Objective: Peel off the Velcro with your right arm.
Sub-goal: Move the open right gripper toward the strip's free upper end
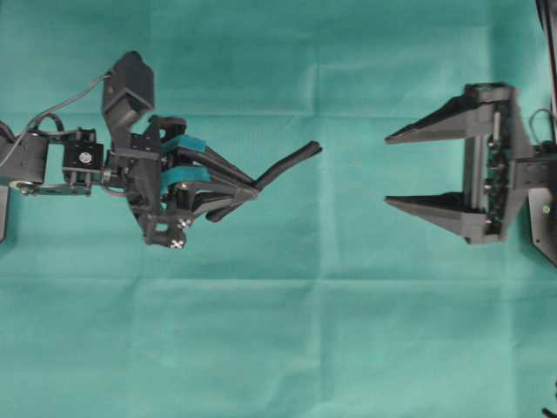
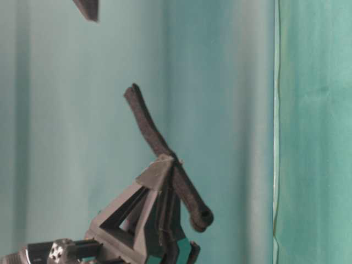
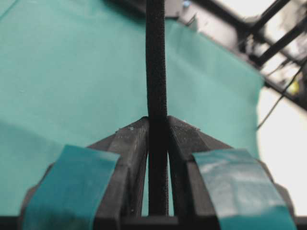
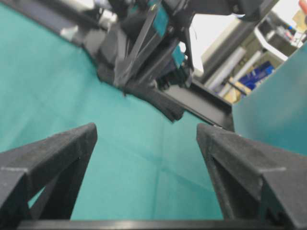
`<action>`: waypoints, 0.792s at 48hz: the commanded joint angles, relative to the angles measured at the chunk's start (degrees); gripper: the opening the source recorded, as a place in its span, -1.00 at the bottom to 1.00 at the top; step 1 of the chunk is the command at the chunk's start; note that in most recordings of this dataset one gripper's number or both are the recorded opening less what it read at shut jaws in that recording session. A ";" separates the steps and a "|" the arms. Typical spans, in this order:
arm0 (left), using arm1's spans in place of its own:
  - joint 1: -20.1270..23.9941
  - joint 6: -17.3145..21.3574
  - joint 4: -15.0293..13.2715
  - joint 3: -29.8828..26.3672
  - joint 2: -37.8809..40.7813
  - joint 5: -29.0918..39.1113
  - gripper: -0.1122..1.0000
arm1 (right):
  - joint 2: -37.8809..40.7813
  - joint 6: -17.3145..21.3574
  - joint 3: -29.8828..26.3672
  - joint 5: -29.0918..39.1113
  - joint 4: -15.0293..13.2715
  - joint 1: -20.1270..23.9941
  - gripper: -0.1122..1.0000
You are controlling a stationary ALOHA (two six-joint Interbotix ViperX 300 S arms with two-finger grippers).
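overhead view: we are clamping the velcro (image 1: pixel 287 165) in the left gripper (image 1: pixel 246 190), free end jutting past the jaws; we are lining the right gripper (image 1: pixel 389 168), spread wide, around that tip.

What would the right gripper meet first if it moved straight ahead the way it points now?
Probably the free end of the Velcro, which the left gripper holds out toward it. The right gripper is open and faces it across bare cloth, though heights may not match exactly.
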 commanded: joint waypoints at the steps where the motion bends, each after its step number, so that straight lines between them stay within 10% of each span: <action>1: 0.09 -2.02 -0.09 0.00 -1.41 -1.49 -0.62 | 1.41 -1.05 -2.11 -0.53 0.00 -0.26 0.41; 38: -0.70 -5.27 -0.09 0.79 -1.23 -2.29 -0.62 | 11.51 -3.34 -5.54 -7.12 0.00 -1.93 0.41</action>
